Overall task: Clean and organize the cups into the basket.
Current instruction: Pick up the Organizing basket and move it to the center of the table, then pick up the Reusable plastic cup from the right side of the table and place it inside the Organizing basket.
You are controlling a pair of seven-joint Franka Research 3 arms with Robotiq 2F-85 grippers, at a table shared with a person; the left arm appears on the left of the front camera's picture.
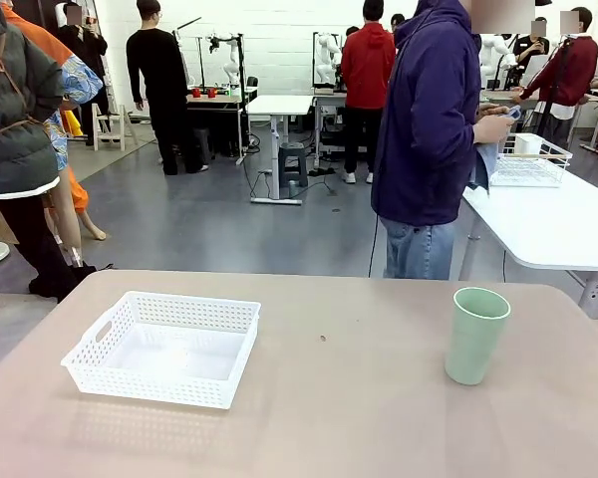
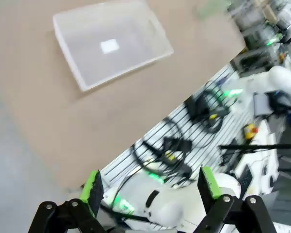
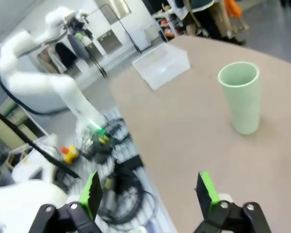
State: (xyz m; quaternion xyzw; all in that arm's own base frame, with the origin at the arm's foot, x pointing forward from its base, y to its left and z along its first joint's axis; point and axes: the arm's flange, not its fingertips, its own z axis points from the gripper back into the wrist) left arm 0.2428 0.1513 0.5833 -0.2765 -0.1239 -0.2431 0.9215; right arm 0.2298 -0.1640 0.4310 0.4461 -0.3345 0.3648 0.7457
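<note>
One white basket (image 1: 149, 383) sat on the desk (image 1: 359, 408), well ahead of the left gripper (image 2: 151, 184), its bare floor showing. One mint cup (image 1: 475, 339) stood upright, well ahead of the right gripper (image 3: 149, 190). Both grippers were released, spread wide.

Open tabletop (image 1: 349, 408) separates the basket (image 1: 151, 384) at left from the mint cup (image 1: 475, 339) standing upright at right.
</note>
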